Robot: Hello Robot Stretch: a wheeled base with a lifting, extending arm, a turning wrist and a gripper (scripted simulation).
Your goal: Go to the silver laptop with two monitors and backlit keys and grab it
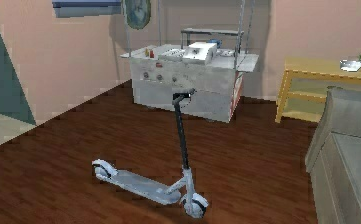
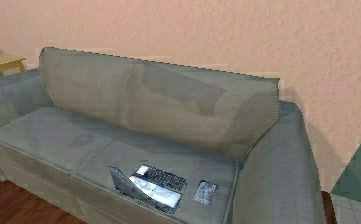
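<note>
A silver laptop (image 2: 151, 187) lies on the seat of a grey-green sofa (image 2: 138, 110) in the arm side view, near the bottom middle. Its lid stands up at the left and its dark keyboard faces right. A small grey flat thing (image 2: 205, 191) lies on the cushion just right of it.
A kick scooter (image 1: 158, 170) stands on the dark wood floor ahead. Behind it is a grey counter (image 1: 188, 75) with small items on top. A yellow side table (image 1: 323, 90) stands at the forward view's right, beside the sofa's end (image 1: 343, 160).
</note>
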